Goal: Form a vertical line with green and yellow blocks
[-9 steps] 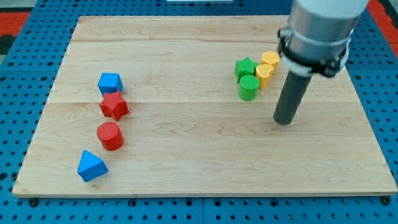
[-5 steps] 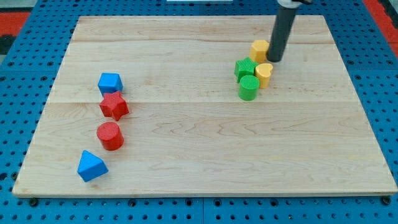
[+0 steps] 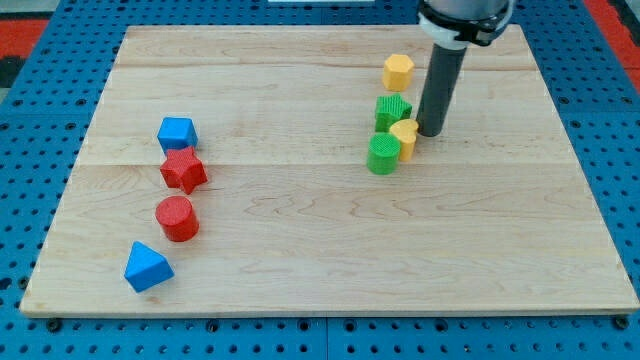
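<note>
My tip [image 3: 431, 132] rests on the board at the view's upper right, touching the right side of a small yellow block [image 3: 405, 136]. A green cylinder [image 3: 383, 154] sits just left and below that yellow block, touching it. A green star-like block [image 3: 393, 110] stands directly above them. A yellow hexagonal block [image 3: 398, 71] lies apart, higher up toward the view's top. The four form a rough column.
At the view's left, a blue block [image 3: 177, 132], a red star [image 3: 183, 170], a red cylinder [image 3: 177, 217] and a blue triangular block [image 3: 147, 266] run down in a loose column on the wooden board [image 3: 320, 250].
My tip went up around the blocks' right side, then came back down. The yellow hexagon slid up and left; the small yellow block and green cylinder shifted left and down.
</note>
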Controlling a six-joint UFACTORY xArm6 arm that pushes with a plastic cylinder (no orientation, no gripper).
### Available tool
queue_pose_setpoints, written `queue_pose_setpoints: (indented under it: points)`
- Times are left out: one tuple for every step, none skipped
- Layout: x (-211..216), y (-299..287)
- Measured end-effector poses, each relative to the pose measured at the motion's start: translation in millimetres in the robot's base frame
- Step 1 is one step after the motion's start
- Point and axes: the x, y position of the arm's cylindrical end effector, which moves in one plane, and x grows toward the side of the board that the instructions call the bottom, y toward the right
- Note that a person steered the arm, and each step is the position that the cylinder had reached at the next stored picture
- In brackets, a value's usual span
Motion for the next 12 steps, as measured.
queue_pose_setpoints:
  points:
    - [1, -5]
    - [1, -5]
    - [-9, -5]
    - [-19, 1]
    - [67, 13]
    - [118, -44]
    - [90, -121]
    - [32, -117]
    - [13, -101]
    - [27, -72]
    - [57, -71]
    - [77, -72]
